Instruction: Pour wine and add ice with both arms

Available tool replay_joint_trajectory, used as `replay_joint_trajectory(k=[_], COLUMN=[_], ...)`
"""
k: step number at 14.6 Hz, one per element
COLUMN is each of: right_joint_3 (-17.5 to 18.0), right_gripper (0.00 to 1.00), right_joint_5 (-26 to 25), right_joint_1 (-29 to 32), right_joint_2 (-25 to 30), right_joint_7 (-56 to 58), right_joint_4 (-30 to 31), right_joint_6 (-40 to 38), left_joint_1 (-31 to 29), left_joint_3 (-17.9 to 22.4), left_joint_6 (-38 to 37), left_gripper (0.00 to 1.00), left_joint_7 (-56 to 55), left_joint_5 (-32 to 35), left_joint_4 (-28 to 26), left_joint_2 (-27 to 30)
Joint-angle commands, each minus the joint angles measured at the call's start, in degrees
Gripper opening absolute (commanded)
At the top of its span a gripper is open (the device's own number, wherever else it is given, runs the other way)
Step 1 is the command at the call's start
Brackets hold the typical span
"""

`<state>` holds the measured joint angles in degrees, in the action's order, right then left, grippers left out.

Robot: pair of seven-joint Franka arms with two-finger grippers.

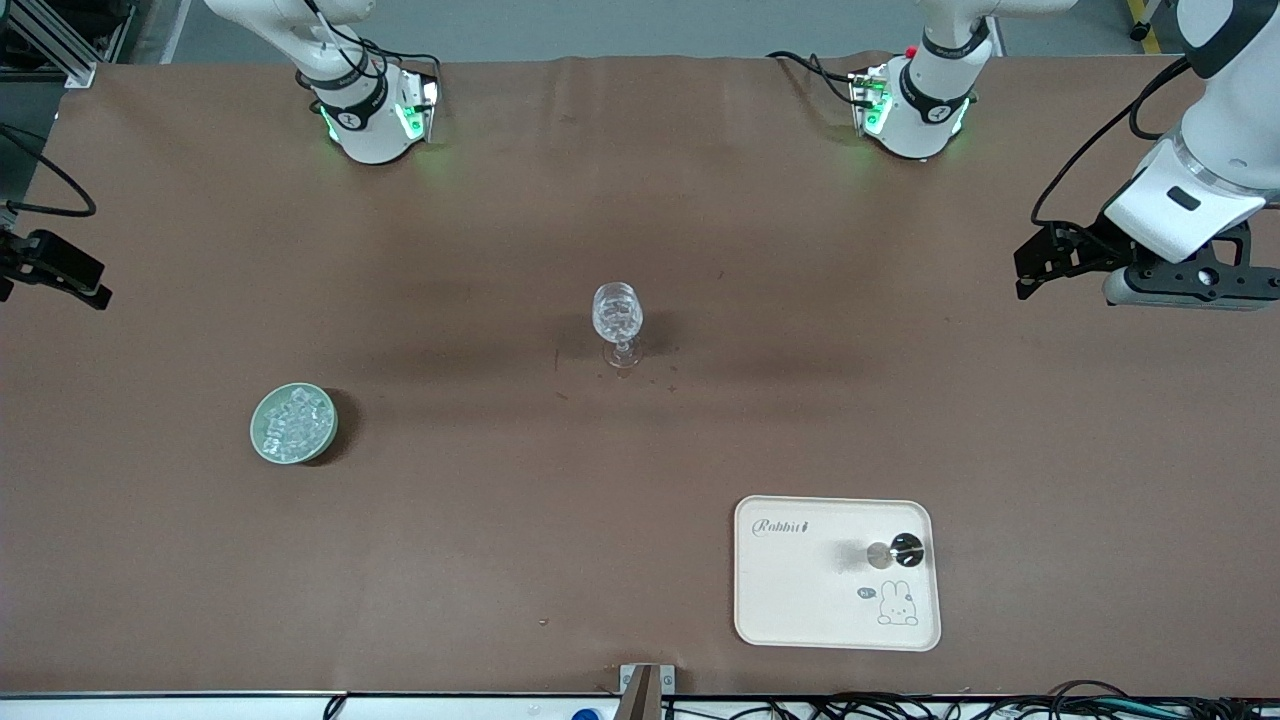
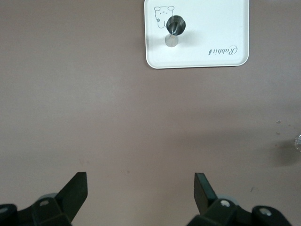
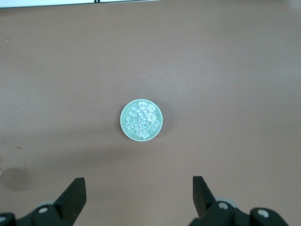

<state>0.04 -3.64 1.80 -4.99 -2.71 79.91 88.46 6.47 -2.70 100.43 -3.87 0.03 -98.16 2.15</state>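
While both arms wait high over the brown worktop, the left claw and right claw gape wide; clear ice cubes fill the pale green round bowl.

— Reading what on the cream tray?

— Reading "Rabbit" in cursive script across one corner of the tray, near the edge farther from the front camera; same word appearing upside down in the left wrist view.

— Reading anything else there?

— Showing a small speech bubble beside the drawn rabbit, apparently saying "hi", though too small for certainty.

— Finding lettering elsewhere?

— Showing small dark marks on the black bands of both arm bases, not legible as any letter or number.
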Motion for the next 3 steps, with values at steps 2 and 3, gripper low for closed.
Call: replay_joint_trajectory(k=[2, 3], right_joint_3=[-0.5, -0.5], right_gripper=[1.00, 1.00], right_joint_5=[0.7, 0.7], right_joint_1=[-0.3, -0.3], right_joint_2=[1.6, 1.6], right_joint_7=[0.3, 0.3], right_joint_4=[1.6, 1.6], right_joint_6=[0.1, 0.1], left_joint_1=[0.2, 0.2], left_joint_3=[0.2, 0.2], left_joint_6=[-1.2, -1.2], left_gripper=[1.00, 1.00], left_joint_7=[-0.5, -0.3], left_joint_5=[0.8, 0.8], left_joint_4=[0.1, 0.2], left_joint_2=[0.8, 0.8])
